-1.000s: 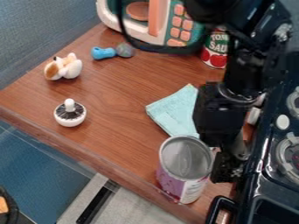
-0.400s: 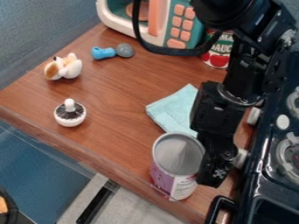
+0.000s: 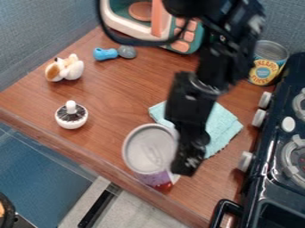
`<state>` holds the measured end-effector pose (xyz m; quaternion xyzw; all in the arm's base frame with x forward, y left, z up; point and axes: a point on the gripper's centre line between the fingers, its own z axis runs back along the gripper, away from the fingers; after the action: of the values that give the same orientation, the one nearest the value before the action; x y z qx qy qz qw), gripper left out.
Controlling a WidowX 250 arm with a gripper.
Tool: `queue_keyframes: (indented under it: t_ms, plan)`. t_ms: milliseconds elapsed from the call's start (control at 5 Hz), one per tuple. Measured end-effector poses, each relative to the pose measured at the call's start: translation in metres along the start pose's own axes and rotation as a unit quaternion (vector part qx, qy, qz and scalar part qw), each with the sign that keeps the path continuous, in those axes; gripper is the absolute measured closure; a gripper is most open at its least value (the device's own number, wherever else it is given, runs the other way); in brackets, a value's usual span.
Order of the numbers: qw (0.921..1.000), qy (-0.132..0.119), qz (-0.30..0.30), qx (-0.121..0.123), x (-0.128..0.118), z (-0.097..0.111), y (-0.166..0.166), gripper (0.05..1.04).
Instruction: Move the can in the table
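Note:
The black gripper (image 3: 187, 156) hangs low over the front part of the wooden table, against the right side of the can. This can (image 3: 149, 149), with a silver lid and a purple and white label, stands near the table's front edge and leans a little, its top towards the left. The gripper covers part of its right side. Whether the can's base touches the wood cannot be made out.
A teal cloth (image 3: 223, 129) lies behind and right of the gripper. The stove (image 3: 268, 178) borders the right side, with a yellow-labelled can (image 3: 266, 62) at the back. Mushroom toy (image 3: 71, 116), white-orange toy (image 3: 64, 68), blue-grey toy (image 3: 107, 54) and toy microwave (image 3: 137, 29) are farther left and back.
The gripper and the can have moved left and somewhat back together. More of the cloth shows, and the arm now covers the red can at the back while uncovering the yellow-labelled one.

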<state>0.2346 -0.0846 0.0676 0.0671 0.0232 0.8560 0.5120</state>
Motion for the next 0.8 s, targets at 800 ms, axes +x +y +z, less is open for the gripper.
queue_keyframes:
  t_ms: [800]
  plan:
    - [0.9956, 0.021, 0.091, 0.012, 0.05, -0.005, -0.058, 0.083]
